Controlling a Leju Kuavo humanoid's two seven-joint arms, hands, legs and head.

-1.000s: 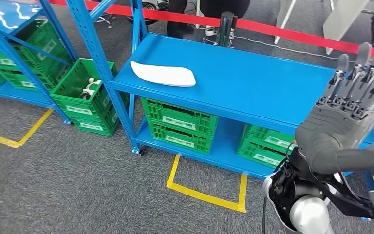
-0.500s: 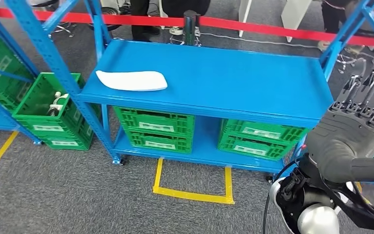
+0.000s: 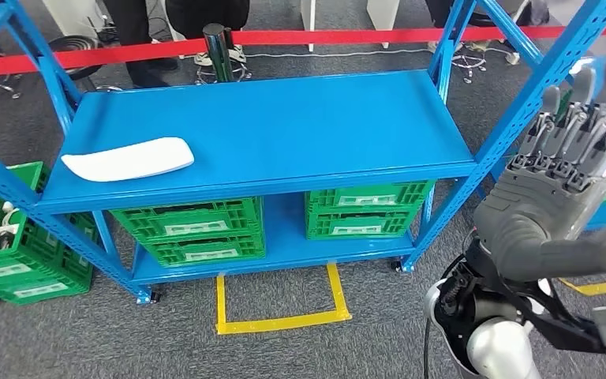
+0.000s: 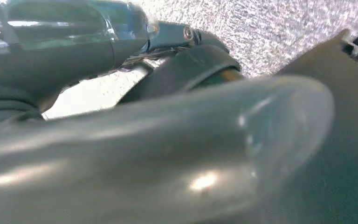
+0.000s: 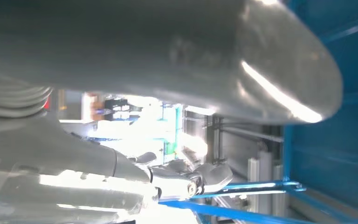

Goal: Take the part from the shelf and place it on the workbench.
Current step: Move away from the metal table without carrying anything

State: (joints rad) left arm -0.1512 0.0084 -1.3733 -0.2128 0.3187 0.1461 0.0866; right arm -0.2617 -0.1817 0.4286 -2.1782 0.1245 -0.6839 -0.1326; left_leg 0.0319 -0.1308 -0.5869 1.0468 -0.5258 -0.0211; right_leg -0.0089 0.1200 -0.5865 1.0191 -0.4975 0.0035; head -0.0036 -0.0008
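Note:
The part is a flat, elongated white piece lying on the left end of the blue shelf's waist-high deck. My right hand is raised at the right of the head view, palm toward me, fingers straight and apart, holding nothing, well to the right of the part. In the right wrist view the same hand shows its thick thumb close up with blue shelf frame behind. My left hand hangs over grey carpet, its thumb blurred and near the lens, with nothing in it.
Green crates sit on the lower deck, and another green crate with white items stands at the left. A red barrier tape, a black post and people's legs are behind. Yellow floor marking lies in front.
The whole picture has shifted as the camera turned: the shelf now faces me squarely and the part sits further left in view. My right hand stays raised.

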